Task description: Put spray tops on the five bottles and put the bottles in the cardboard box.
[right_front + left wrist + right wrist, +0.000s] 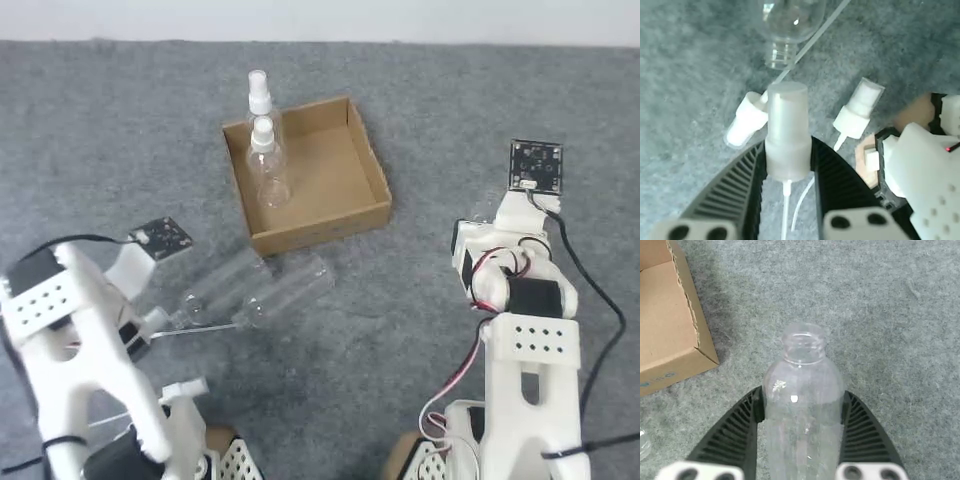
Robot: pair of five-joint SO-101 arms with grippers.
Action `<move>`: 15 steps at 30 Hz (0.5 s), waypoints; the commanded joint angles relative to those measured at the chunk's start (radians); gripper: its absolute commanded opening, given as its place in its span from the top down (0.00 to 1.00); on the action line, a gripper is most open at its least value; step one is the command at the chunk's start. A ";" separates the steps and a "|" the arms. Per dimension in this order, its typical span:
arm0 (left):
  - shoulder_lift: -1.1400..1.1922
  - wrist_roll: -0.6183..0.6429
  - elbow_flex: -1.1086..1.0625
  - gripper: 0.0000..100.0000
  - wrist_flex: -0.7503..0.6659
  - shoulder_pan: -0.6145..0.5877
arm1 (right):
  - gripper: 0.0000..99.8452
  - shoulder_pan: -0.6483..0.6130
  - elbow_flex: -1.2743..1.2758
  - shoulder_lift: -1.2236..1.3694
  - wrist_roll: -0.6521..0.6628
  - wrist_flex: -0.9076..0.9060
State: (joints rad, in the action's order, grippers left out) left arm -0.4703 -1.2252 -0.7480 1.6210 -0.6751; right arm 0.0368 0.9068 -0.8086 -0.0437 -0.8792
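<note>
The high camera looks steeply down over the whole grey worktop [450, 100], while each wrist camera peers closely along the left end effector [788, 160] or the right end effector [801, 405], the right one sharing the cardboard box [670, 320] corner with the high view.

Soft, even light comes from overhead onto the grey mat [450, 110], bright all over. The cardboard box [320, 232] casts just a faint shadow along its wall, darkest beside its corner in the right wrist view. Small white glints sit on the bottle [802, 390] and the lying bottle [790, 20]. The spray top [787, 135] glares, nearly washed out.
</note>
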 commanded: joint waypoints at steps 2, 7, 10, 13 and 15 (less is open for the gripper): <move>-0.014 0.015 0.142 0.99 0.081 -0.002 | 0.90 0.002 -0.009 -0.030 -0.005 0.021; -0.015 0.018 0.200 0.99 0.087 -0.003 | 0.90 0.002 -0.009 -0.030 -0.005 0.021; -0.015 0.020 0.205 0.99 0.087 -0.003 | 0.90 -0.016 -0.008 -0.030 -0.005 0.021; -0.069 0.041 0.200 0.99 0.087 -0.002 | 0.90 -0.024 -0.008 -0.030 -0.005 0.019; -0.144 0.066 0.200 0.99 0.087 0.002 | 0.90 -0.024 -0.008 -0.030 -0.005 0.019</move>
State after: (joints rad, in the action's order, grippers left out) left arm -0.4810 -1.2114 -0.5961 1.6886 -0.6751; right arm 0.0230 0.9068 -0.8086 -0.0437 -0.8792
